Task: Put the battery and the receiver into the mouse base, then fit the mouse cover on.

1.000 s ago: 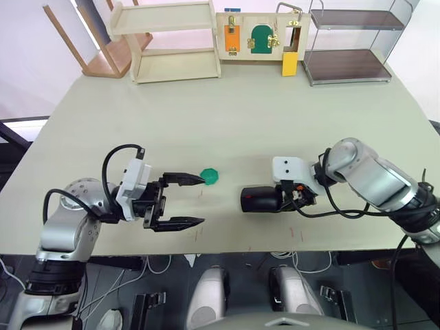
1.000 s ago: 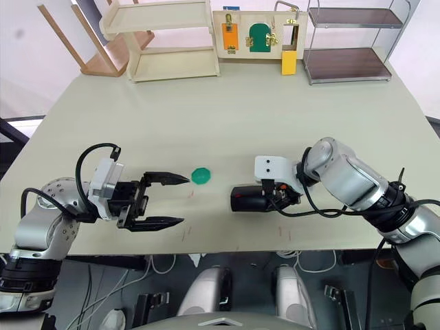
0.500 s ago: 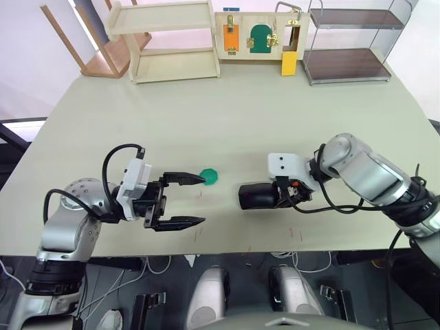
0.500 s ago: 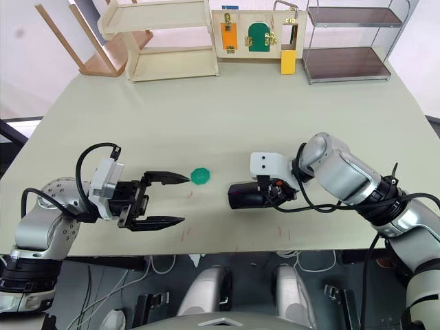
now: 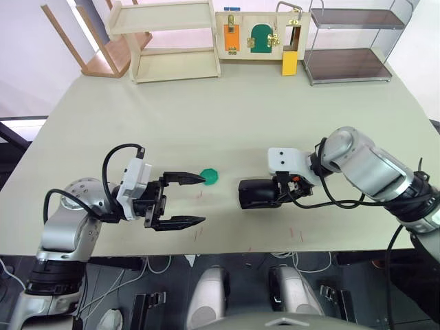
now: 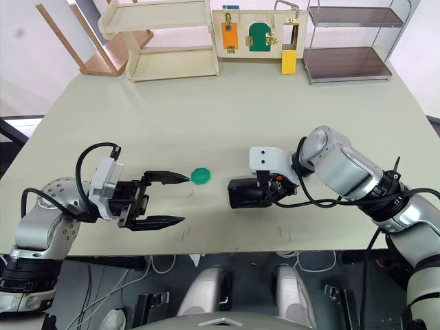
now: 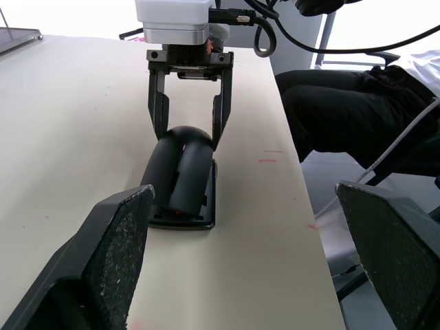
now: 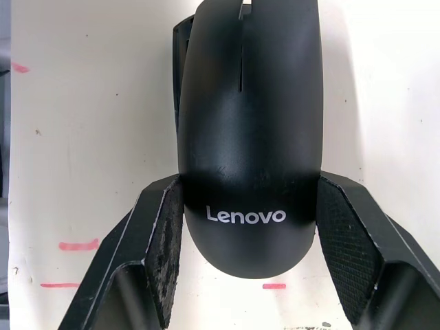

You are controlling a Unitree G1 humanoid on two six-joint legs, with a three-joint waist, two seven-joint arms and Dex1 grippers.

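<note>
**At the near edge of the table: right gripper clamps the mouse cover over the base**

Between the two black fingers of our right gripper [image 8: 242,234] we see the smooth, glossy black curved mouse cover [image 8: 249,130], its rear end bearing white Lenovo lettering. Both textured pads [image 8: 167,247] press against the cover's sides, so the fingers are closed on it. The cover lies on top of the black oval mouse base [image 7: 184,214], whose flat lower edge juts out beyond the cover at the front; in the left wrist view the cover looks slightly skewed on the base and a small red speck shows in the gap beneath it. We cannot tell whether the cover is fully seated. Base and cover rest on the pale beige table [image 5: 227,117].

To the robot's left of the mouse, near it, lies a small flat green octagonal tray [image 5: 209,177]. Farther left of the mouse, our left gripper [image 5: 194,199] hovers well above the table with its fingers spread wide and nothing between them, one fingertip just beside the green tray.

Well beyond the mouse, along the table's far edge, stand a light wooden shelf rack [image 5: 165,41], a wooden board with coloured latches [image 5: 260,34] and a metal-framed two-tier shelf [image 5: 350,41]. Thin red marks dot the table near the mouse.
</note>
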